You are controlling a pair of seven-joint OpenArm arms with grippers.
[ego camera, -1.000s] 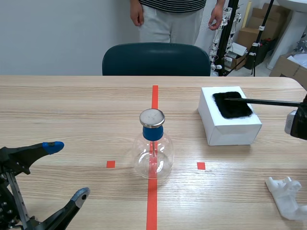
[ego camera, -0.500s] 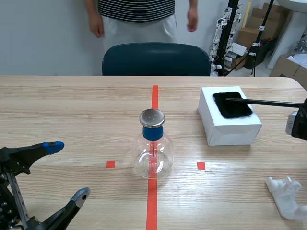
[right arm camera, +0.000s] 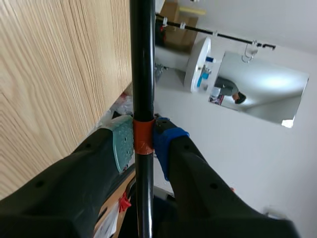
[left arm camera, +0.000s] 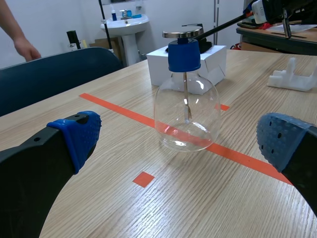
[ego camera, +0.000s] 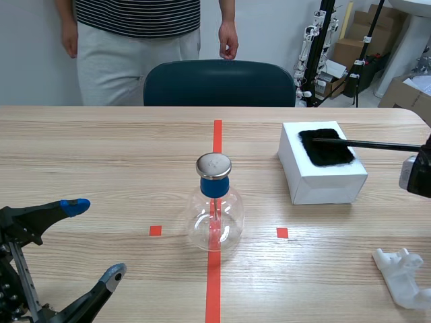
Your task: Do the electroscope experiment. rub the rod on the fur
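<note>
scene: the black rod lies with its tip on the fur atop the white box, right of the central electroscope.
left wrist: left gripper released, fingers wide, electroscope ahead.
right wrist: right gripper clenched on the rod's orange band.

1. A long thin black rod is seen running straight ahead from between the two thick black fingers of the right gripper.
2. The rod is clamped by those fingers. A grey-green dotted pad is pressed against one side, and a blue dotted pad against the other.
3. An orange-red band around the rod is held exactly where the two pads meet it.
4. A light wooden table with fine grain is seen beside the rod, on the grey-green pad's side.
5. Past the table's edge, brown cardboard boxes and a white washbasin are seen against a pale wall.
</note>
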